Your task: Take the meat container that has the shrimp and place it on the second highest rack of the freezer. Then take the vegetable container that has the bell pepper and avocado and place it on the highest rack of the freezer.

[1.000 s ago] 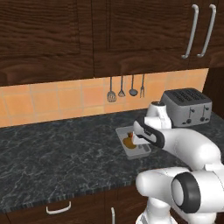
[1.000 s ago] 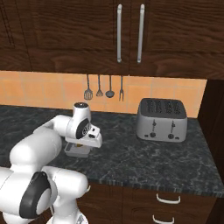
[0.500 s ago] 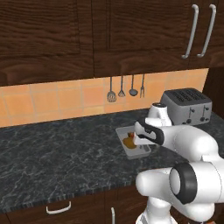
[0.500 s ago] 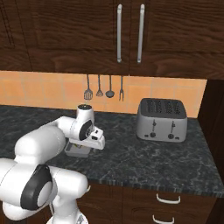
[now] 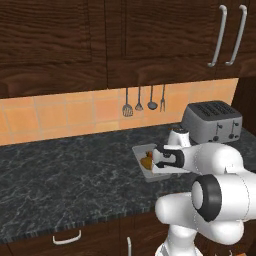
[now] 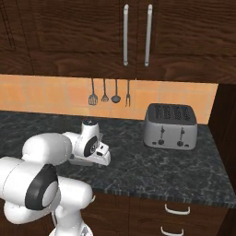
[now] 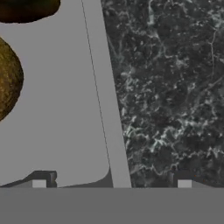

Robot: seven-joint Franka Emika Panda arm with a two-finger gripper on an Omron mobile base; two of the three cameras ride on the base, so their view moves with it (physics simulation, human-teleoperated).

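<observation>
The end effector [image 7: 111, 183] stands spread astride the rim of the shallow grey tray [image 7: 105, 109] holding the yellow-brown avocado [image 7: 6, 78]; a thin-rim pinch risks tilting it onto the dark marbled surface [image 7: 175, 87].

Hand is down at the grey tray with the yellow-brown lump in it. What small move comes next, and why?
Probably close the end effector on the flat grey tray's side wall. In the hand view one fingertip sits inside the tray and the other over the dark speckled stone counter, so the wall lies between them, jaws open. The rounded yellow-brown avocado lies clear of them.
</observation>
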